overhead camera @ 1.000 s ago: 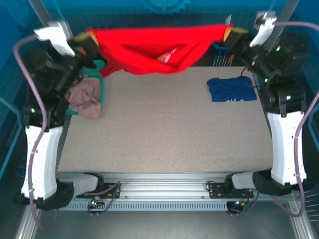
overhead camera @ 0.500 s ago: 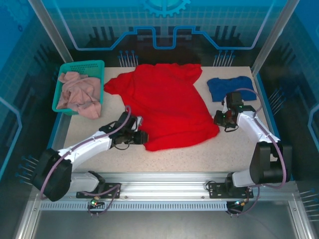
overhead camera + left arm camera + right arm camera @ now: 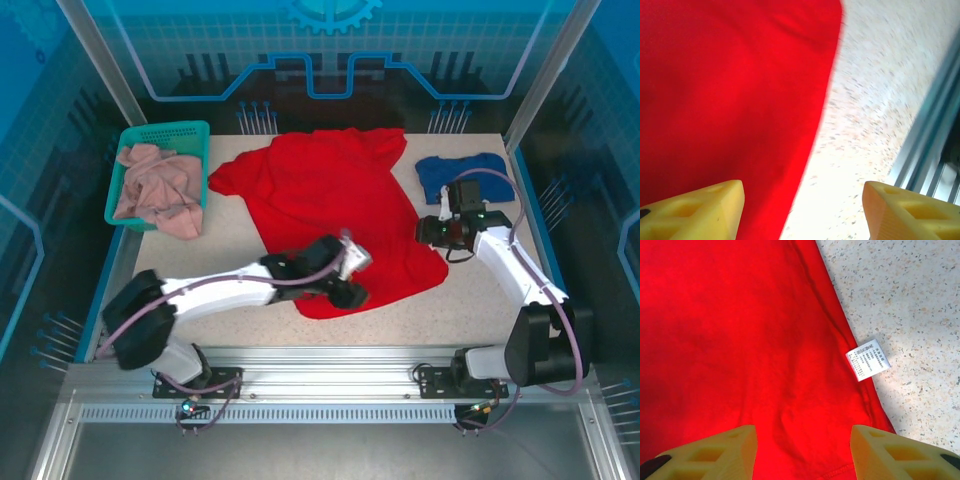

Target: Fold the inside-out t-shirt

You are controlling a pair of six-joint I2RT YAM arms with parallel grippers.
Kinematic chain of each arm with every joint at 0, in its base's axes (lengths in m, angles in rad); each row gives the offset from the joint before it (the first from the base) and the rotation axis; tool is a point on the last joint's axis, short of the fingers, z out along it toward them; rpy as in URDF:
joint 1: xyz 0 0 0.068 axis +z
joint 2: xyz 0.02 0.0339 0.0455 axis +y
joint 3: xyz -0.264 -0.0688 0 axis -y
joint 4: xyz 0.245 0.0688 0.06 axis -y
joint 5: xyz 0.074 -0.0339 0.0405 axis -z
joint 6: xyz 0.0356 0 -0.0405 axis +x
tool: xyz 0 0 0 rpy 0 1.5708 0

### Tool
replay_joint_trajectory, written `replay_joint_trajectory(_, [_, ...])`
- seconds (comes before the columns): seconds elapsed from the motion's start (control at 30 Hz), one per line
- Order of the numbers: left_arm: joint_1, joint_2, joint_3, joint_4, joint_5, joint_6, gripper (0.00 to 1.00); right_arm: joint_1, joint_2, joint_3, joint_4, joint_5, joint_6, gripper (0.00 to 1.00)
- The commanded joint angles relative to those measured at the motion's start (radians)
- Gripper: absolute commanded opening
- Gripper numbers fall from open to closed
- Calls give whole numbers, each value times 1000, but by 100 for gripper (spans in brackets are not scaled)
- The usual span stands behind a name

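Red cloth takes up the middle of the speckled tabletop [image 3: 420,315]: your inside-out t-shirt [image 3: 330,205], bright red and short-sleeved, lies spread out nearly flat, with its hem toward the arms. That looks like the flat starting layout you want before any fold. The left gripper [image 3: 348,282] hangs low over the near hem. Its yellow fingers [image 3: 692,210] are spread wide with nothing between them, one over the cloth and the other over bare table, so they straddle the shirt's edge. The right gripper [image 3: 432,232] sits at the shirt's right side seam, its fingers [image 3: 702,452] likewise parted and empty above the fabric. Just beside them a small white care label [image 3: 868,360] pokes out from the seam onto the table, which fits a shirt turned inside out. You probably have both tools at the edges to pick fresh grip points for the first fold. The dark blue t-shirt [image 3: 465,175] lies near the right sleeve, so watch you don't snag it. The teal mesh basket [image 3: 165,132] with the pinkish-beige garment [image 3: 160,195] stands close beside the left sleeve.
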Motion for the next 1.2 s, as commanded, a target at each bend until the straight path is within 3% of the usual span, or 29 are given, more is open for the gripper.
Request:
replay_joint_trajectory(0.0, [-38, 146, 90, -11, 12, 195, 60, -42, 5, 16, 12, -48, 4, 54])
replay_joint_trajectory(0.33, [-28, 430, 313, -114, 16, 289, 59, -112, -70, -40, 28, -84, 3, 54])
replay_joint_trajectory(0.67, [-5, 535, 370, -155, 34, 301, 33, -111, -82, -50, 31, -94, 7, 54])
replay_joint_trajectory(0.93, [12, 477, 342, -108, 88, 266, 1, -112, -108, -64, 26, -96, 10, 54])
replay_joint_trajectory(1.07, [38, 425, 308, -42, 126, 210, 0, -112, -109, -69, 26, -102, 10, 54])
replay_joint_trajectory(1.17, [98, 335, 244, 54, 230, 92, 0, -110, -118, -71, 22, -112, 12, 54])
